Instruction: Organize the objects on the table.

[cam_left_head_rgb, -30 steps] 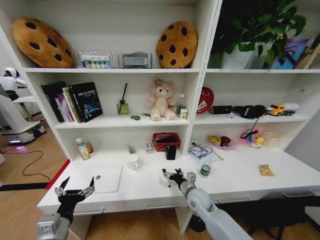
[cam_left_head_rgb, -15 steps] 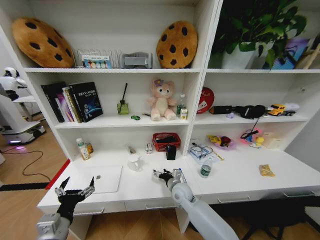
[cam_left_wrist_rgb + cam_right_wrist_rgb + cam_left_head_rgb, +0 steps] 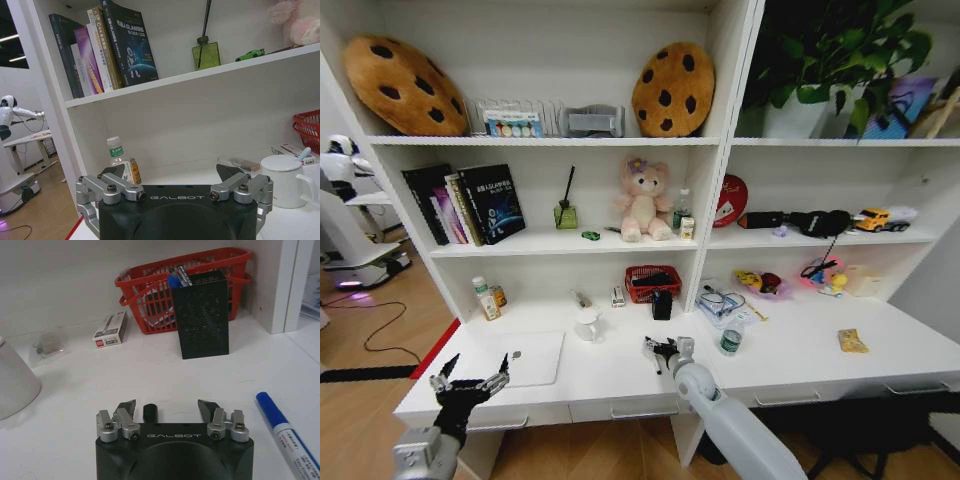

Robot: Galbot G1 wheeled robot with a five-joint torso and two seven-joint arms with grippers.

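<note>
**One blue pen lies loose beside open R gripper**

Right gripper [image 3: 167, 408] hovers low over the white desk [image 3: 620, 375], jaws apart, holding nothing. The blue pen [image 3: 286, 432] lies just beside it on the right; black mesh pen holder [image 3: 202, 314] stands farther back. Risk: a sideways approach nudges the pen, rolling it away. Left gripper [image 3: 470, 383] waits open at the near-left edge, by the laptop [image 3: 532, 356].

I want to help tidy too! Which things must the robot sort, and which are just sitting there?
To sort, on the white desk: silver laptop, green-label bottle, yellow snack packet, blue marker near the open right hand. The left hand hangs open by the desk's front corner.

Just sitting on the shelves: pink teddy bear, cookie cushions, books, plant.
</note>
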